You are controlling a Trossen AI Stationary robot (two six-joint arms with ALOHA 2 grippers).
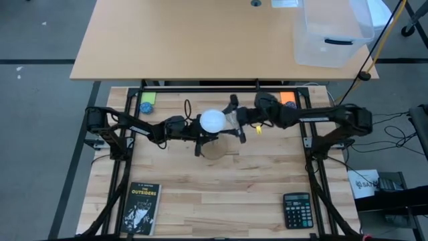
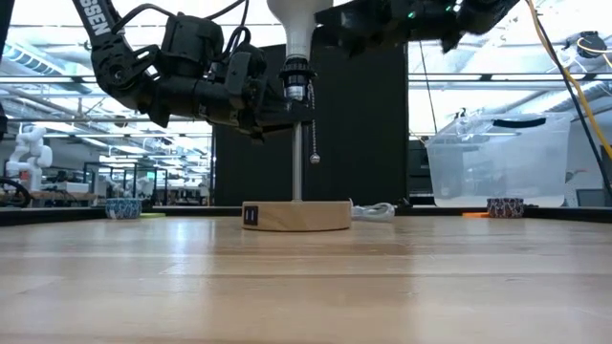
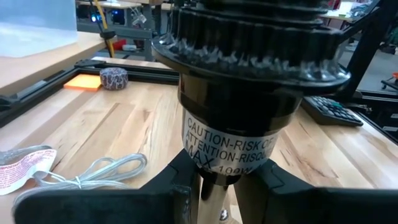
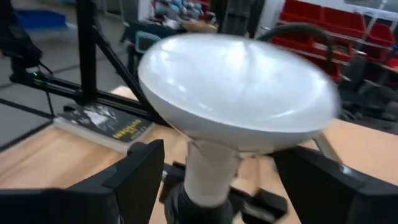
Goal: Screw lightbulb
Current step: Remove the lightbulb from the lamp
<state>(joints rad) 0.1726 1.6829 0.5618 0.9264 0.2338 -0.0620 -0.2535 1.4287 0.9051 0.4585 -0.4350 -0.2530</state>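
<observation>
The white lightbulb (image 1: 213,120) stands upright, its pale neck (image 2: 299,29) in the black socket (image 2: 297,76) of a lamp stand. The stand has a thin rod and a round wooden base (image 2: 296,216) resting on the table. My left gripper (image 1: 196,130) reaches in from the table's left and is shut on the socket. My right gripper (image 1: 234,122) reaches in from the right at bulb height and is open. Its fingers stand on either side of the bulb (image 4: 236,93), which looks blurred. My left gripper pinches the lower end of the black socket (image 3: 224,163) between its two fingers (image 3: 168,193), just above the rod. The fingers come level from the table's left. The stand stays upright on its base. My right gripper: I cannot tell whether its fingers (image 4: 140,177) touch the bulb.
A pull chain (image 2: 313,134) hangs beside the rod. A book (image 1: 140,207) lies at the near left and a calculator (image 1: 297,209) at the near right. A grey cable (image 3: 93,174) lies behind the base. A clear bin (image 1: 331,33) stands on the far table.
</observation>
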